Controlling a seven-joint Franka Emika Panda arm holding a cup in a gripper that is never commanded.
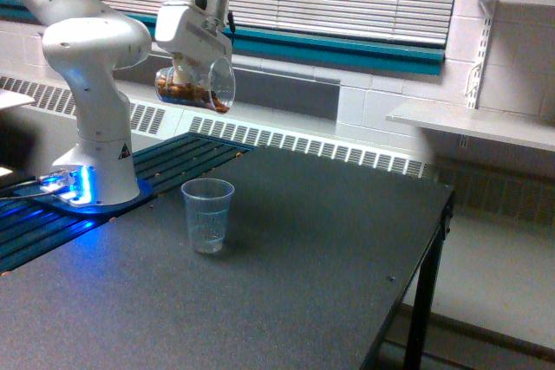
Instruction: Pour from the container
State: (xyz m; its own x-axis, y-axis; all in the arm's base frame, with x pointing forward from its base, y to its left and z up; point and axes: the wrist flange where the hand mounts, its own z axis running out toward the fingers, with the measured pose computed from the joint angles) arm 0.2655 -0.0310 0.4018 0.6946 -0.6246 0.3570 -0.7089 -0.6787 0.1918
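Note:
The container (pixel 198 87), a clear glass jar with brown pieces inside, hangs tipped on its side with its mouth toward the exterior view's right. My gripper (pixel 186 65) is shut on it from the side. It hangs well above the table, over and slightly left of the small clear plastic cup (pixel 207 215). That cup stands upright on the dark table and looks empty. The brown pieces lie along the container's lower side, and none are falling.
The arm's white base (pixel 95 171) with blue lights stands at the table's left on a slatted dark panel (pixel 173 158). The dark table (pixel 329 283) ends in an edge at the right. A white shelf (pixel 477 123) hangs on the right wall.

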